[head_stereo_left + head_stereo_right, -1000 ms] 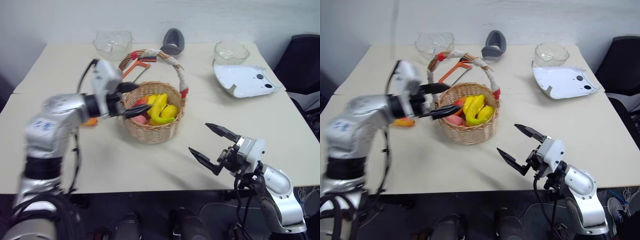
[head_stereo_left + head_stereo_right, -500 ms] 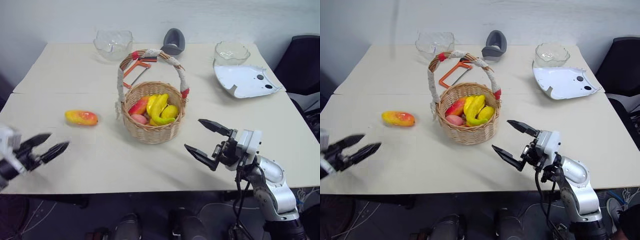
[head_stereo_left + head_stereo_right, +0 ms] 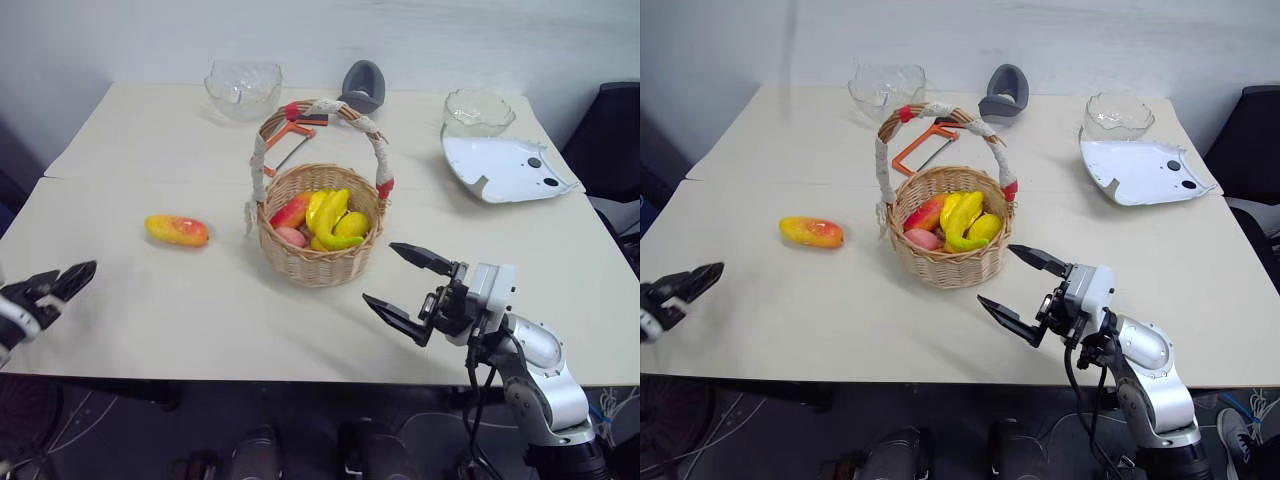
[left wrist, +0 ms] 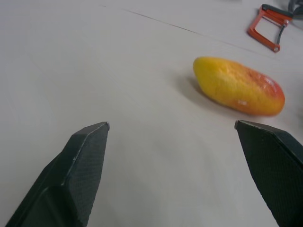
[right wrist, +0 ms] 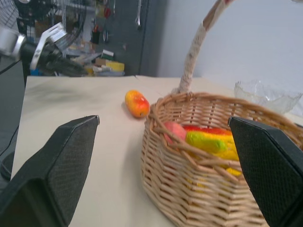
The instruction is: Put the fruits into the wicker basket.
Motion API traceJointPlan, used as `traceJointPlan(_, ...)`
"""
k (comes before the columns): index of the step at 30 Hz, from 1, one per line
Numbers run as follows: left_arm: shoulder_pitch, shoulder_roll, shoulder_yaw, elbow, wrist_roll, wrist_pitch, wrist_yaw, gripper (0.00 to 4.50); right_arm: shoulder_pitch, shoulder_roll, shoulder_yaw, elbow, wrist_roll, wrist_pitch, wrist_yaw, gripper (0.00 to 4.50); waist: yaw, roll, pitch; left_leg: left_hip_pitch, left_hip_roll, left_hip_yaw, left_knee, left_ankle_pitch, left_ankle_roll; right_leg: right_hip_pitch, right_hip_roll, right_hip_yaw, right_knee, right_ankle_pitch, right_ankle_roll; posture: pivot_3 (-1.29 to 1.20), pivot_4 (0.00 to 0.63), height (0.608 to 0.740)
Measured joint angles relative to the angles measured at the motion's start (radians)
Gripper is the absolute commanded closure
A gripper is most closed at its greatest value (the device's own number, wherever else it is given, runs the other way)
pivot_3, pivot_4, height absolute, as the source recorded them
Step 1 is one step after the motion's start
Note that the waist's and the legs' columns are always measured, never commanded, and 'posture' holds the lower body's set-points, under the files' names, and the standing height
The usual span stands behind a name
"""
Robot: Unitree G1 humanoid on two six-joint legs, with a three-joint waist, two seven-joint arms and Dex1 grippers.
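Observation:
An orange-red and yellow mango lies alone on the table, left of the wicker basket. Inside the basket lie a yellow banana and other fruits, one of them red-orange. My left gripper hovers open and empty at the table's front left edge, well short of the mango. My right gripper is open and empty just in front of the basket's right side, facing the basket wall.
Two clear glass bowls stand at the back. An orange-handled hacksaw lies behind the basket, a grey object beyond it. A white panel sits at the back right.
My left arm has swung away from the basket, out to the left and down to the table's front left edge, gripper staying open. The right gripper has barely moved.

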Motion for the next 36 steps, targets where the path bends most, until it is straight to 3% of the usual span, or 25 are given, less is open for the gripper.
traceJointPlan(4, -0.230, -0.041, -0.076, 0.104, 0.002, 0.153, 0.130, 0.03, 0.004, 0.000, 0.000, 0.000, -0.008, -0.003, 0.000, 0.00, -0.010, 0.000, 0.000, 0.000, -0.001, 0.003, 0.001, -0.001, -0.001, -0.001, 0.000, 0.000, 0.001, 0.001, 0.001, 0.00, 0.150, 0.740)
traceJointPlan(9, -0.353, -0.071, -0.133, 0.322, 0.040, 0.130, 0.157, 0.03, 0.028, 0.001, 0.001, -0.001, -0.017, -0.019, 0.004, 0.00, -0.028, -0.001, 0.000, 0.000, 0.001, 0.005, 0.001, 0.002, -0.008, -0.003, 0.003, -0.001, 0.001, 0.000, 0.001, 0.00, 0.150, 0.740)
traceJointPlan(18, -0.493, -0.105, -0.160, 0.571, 0.077, -0.015, 0.147, 0.03, 0.051, 0.003, 0.001, -0.002, -0.022, -0.025, 0.002, 0.00, -0.012, -0.001, 0.000, 0.002, -0.001, 0.003, 0.002, 0.004, -0.008, 0.000, 0.002, -0.001, 0.003, 0.002, 0.003, 0.00, 0.150, 0.740)
traceJointPlan(25, -0.570, -0.122, -0.182, 0.727, 0.107, -0.099, 0.108, 1.71, 0.058, 0.007, 0.002, -0.002, -0.029, -0.034, -0.008, 0.00, 0.009, -0.001, 0.000, 0.002, -0.001, 0.003, 0.002, 0.007, -0.009, 0.000, 0.001, -0.002, 0.003, 0.002, 0.003, 0.00, 0.150, 0.740)
traceJointPlan(27, -0.583, -0.123, -0.193, 0.750, 0.115, -0.114, 0.087, 1.96, 0.059, 0.008, 0.002, -0.003, -0.031, -0.041, -0.017, 0.00, 0.008, -0.001, 0.000, 0.001, -0.001, 0.003, 0.002, 0.007, -0.008, 0.000, 0.001, -0.002, 0.003, 0.002, 0.003, 0.00, 0.150, 0.740)
traceJointPlan(32, -0.546, -0.111, -0.216, 0.726, 0.118, -0.153, 0.003, 2.00, 0.090, 0.008, 0.000, -0.020, -0.045, -0.052, -0.034, 0.00, 0.003, -0.001, 0.000, 0.001, -0.001, 0.004, 0.002, 0.007, -0.009, -0.001, 0.002, -0.002, 0.003, 0.002, 0.003, 0.00, 0.150, 0.740)
traceJointPlan(36, -0.359, -0.049, -0.257, 0.405, 0.102, -0.270, -0.237, 2.00, 0.132, 0.007, -0.030, -0.032, -0.052, -0.065, -0.062, 0.00, -0.023, -0.005, 0.002, -0.001, 0.001, 0.004, 0.000, 0.007, -0.011, -0.003, 0.003, -0.001, 0.003, 0.001, 0.002, 0.00, 0.150, 0.740)
